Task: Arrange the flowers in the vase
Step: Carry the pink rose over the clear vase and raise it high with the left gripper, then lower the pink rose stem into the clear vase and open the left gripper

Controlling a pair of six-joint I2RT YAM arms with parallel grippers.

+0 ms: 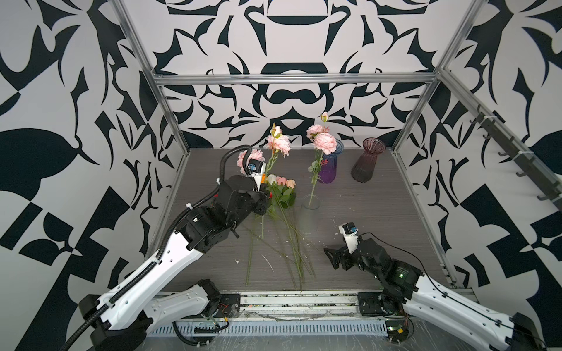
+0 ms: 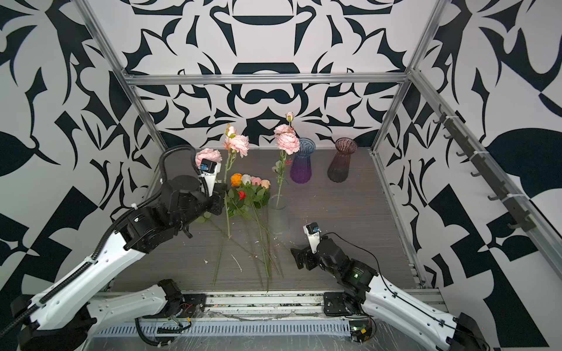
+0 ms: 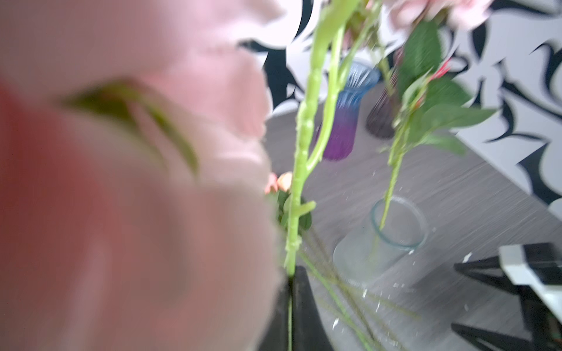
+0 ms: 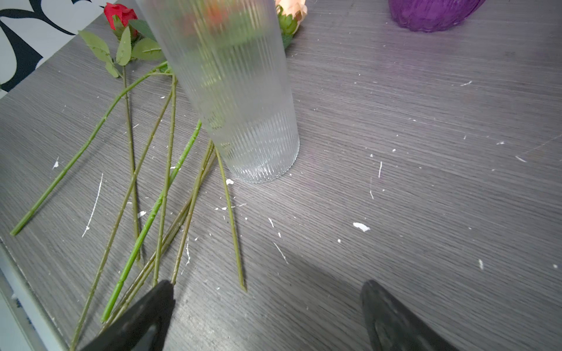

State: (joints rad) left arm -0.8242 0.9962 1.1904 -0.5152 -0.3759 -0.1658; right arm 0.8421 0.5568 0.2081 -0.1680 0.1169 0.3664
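I'm looking into a booth whose walls carry a bold black-and-white leaf pattern, edged by aluminium frame bars. The table is grey wood-grain, strewn with white flecks. A rail of dark hooks runs along the right-hand wall. The light is soft and even.
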